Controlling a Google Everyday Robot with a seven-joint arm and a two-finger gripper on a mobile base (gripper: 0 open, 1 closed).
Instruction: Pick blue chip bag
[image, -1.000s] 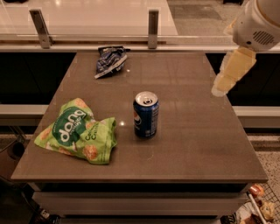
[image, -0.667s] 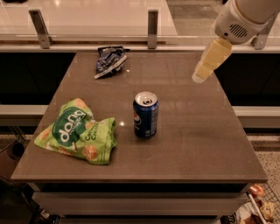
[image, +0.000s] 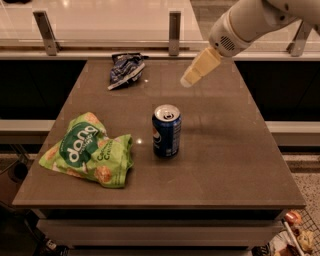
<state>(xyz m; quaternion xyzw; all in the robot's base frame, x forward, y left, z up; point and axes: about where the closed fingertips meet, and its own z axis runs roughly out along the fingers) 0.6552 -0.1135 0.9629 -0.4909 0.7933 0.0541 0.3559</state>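
Observation:
The blue chip bag (image: 126, 69) lies crumpled near the table's far edge, left of centre, dark blue with white markings and a pale strip. My gripper (image: 189, 79) hangs in the air above the far right part of the table, to the right of the bag and well apart from it. Its cream fingers point down and to the left. Nothing shows between them.
A blue Pepsi can (image: 166, 131) stands upright at the table's middle. A larger light-green "dang" bag (image: 87, 150) lies at the front left. The brown table (image: 225, 165) ends in a railing with metal posts (image: 174, 26) at the back.
My gripper and arm have moved to the left, from over the table's right edge toward the far middle, closer to the blue chip bag. The objects have not moved.

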